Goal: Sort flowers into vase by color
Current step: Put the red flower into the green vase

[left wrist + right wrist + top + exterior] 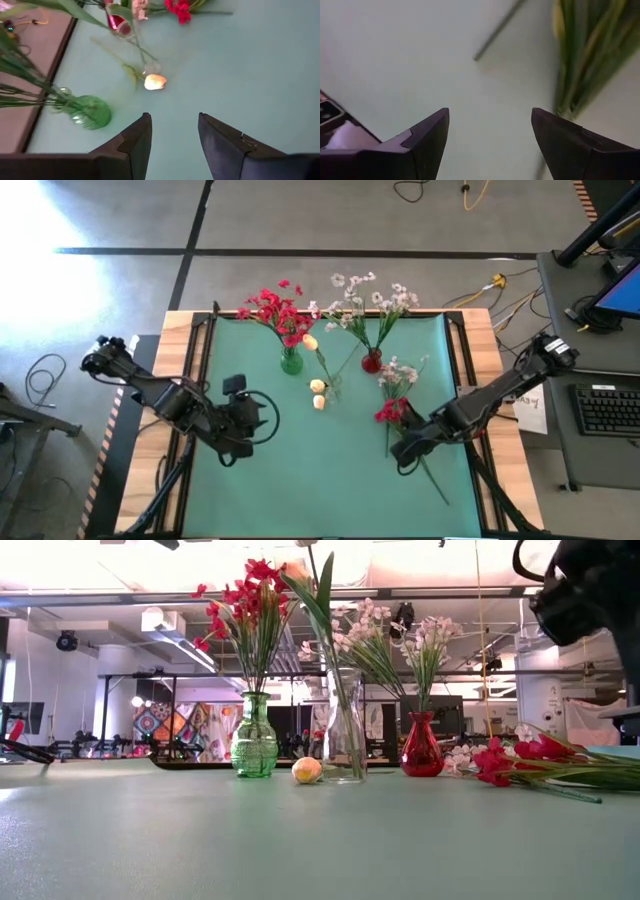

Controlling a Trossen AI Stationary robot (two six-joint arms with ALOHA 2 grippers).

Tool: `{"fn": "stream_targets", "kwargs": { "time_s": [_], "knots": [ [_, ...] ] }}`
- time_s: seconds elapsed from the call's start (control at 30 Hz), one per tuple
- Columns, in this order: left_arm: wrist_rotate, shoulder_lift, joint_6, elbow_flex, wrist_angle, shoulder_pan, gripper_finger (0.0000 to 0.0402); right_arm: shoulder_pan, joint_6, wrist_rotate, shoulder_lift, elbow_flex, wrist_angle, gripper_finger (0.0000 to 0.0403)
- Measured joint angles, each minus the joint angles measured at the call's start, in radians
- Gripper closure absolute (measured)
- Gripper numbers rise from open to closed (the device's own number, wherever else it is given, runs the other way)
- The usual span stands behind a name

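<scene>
Both pincers hung open and empty above the green tabletop [330,490].

Red flowers [272,310] filled the green vase [291,362]; white sprays [375,300] the red vase [371,361]. More stems [395,412] lay, apparently loose, beside the right pincer [404,452]; the left pincer [262,418] faced a rosebud [319,402].

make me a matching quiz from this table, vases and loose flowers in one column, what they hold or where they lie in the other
Column one:
1. green vase
2. red vase
3. clear vase
4. loose bunch

Column two:
A. lies flat on the mat by the right gripper
B. holds white sprays
C. holds red blossoms
D. stands between the other two vases, holding a cream rosebud stem

Pairs: 1-C, 2-B, 3-D, 4-A
</scene>
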Motion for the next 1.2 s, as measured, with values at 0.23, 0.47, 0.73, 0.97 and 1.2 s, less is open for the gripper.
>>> {"fn": "stream_targets", "kwargs": {
  "time_s": [0.23,0.47,0.73,0.97,1.2],
  "knots": [
    [0.015,-0.105,0.003,-0.164,0.229,0.0,0.0271,0.002,0.03,0.011,0.013,0.0,-0.14,0.0129],
    [-0.025,-0.214,0.008,-0.297,0.425,0.0,0.0274,0.002,-0.009,0.093,0.108,0.0,-0.177,0.0129],
    [-0.122,-0.26,0.009,-0.336,0.456,0.0,0.0274,0.002,-0.049,0.078,0.26,0.0,-0.122,0.013],
    [-0.149,-0.257,0.025,-0.336,0.467,0.0,0.0274,0.002,-0.04,0.078,0.29,0.005,-0.113,0.0194],
    [-0.154,-0.256,0.031,-0.336,0.475,0.001,0.0274,0.002,-0.038,0.079,0.279,0.002,-0.113,0.0307]
  ]
}}
